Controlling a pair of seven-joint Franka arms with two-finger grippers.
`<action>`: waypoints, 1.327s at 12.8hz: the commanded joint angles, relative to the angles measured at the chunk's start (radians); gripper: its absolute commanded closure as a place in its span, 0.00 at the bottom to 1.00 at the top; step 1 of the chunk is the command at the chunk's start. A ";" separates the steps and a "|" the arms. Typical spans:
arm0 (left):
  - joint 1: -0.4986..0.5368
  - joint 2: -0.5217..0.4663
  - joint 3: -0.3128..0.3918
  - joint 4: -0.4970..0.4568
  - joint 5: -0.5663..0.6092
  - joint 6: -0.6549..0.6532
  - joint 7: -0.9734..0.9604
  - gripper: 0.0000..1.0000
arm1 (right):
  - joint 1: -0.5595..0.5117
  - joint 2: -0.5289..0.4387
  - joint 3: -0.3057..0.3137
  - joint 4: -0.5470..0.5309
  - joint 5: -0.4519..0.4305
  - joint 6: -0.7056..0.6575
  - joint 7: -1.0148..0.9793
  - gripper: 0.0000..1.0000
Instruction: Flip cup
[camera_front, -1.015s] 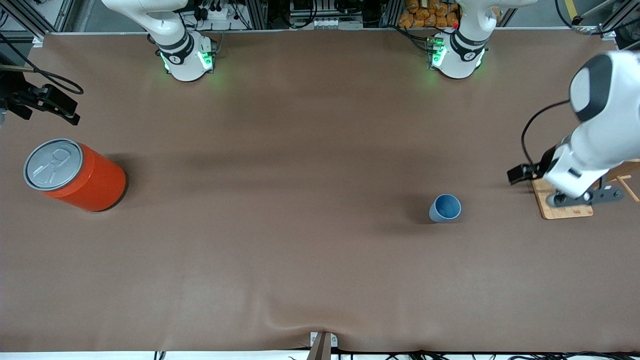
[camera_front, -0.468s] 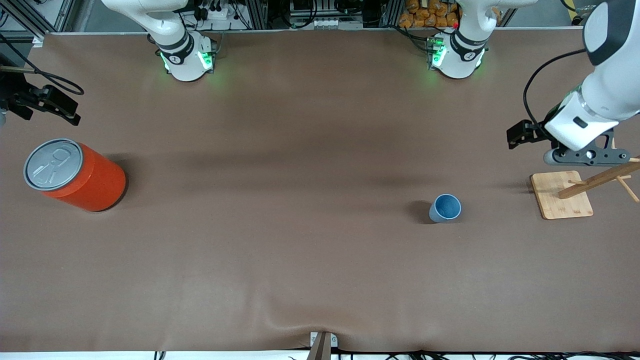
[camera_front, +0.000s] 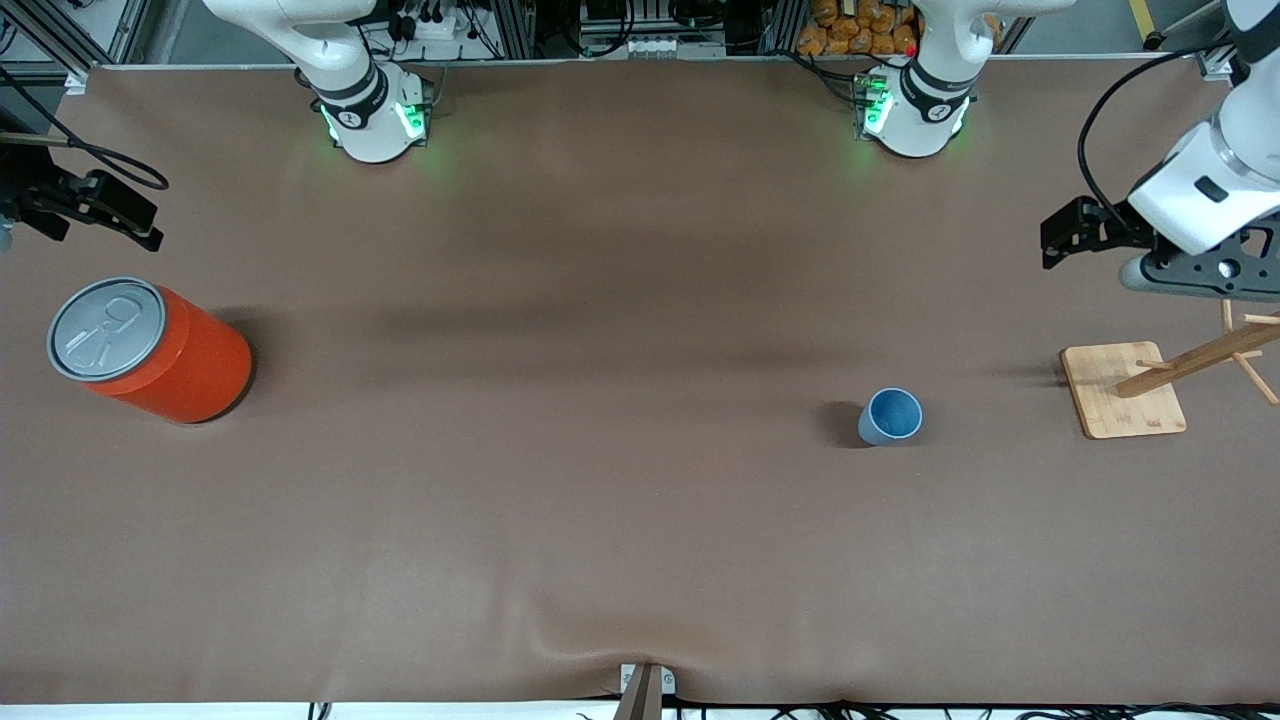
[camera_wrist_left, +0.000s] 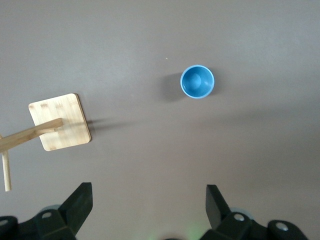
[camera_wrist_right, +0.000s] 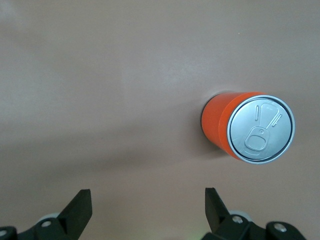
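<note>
The cup (camera_front: 890, 416) is small and light blue. It stands upright on the brown table with its darker blue inside facing up. It also shows in the left wrist view (camera_wrist_left: 197, 82). My left gripper (camera_front: 1195, 280) hangs high over the table by the wooden stand, well apart from the cup. Its fingers are wide open and empty (camera_wrist_left: 148, 197). My right gripper (camera_wrist_right: 148, 197) is open and empty above the table near the orange can. In the front view its black fingers show at the edge.
A big orange can (camera_front: 150, 350) with a grey pull-tab lid stands at the right arm's end and shows in the right wrist view (camera_wrist_right: 247, 126). A wooden stand (camera_front: 1122, 390) with a square base and pegged post stands at the left arm's end.
My left arm has lifted away from over the wooden stand's base, uncovering it. The cup, the can and the right arm have not moved.
</note>
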 joint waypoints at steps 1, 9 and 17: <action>-0.019 0.006 0.006 0.073 -0.014 -0.077 0.017 0.00 | -0.004 0.008 0.001 0.016 0.017 -0.008 -0.002 0.00; 0.002 0.006 0.006 0.100 -0.054 -0.083 -0.075 0.00 | -0.023 0.008 0.000 0.014 0.037 -0.008 -0.002 0.00; 0.004 -0.001 0.011 0.099 -0.036 -0.079 -0.058 0.00 | -0.015 0.008 0.003 0.014 0.037 -0.013 0.000 0.00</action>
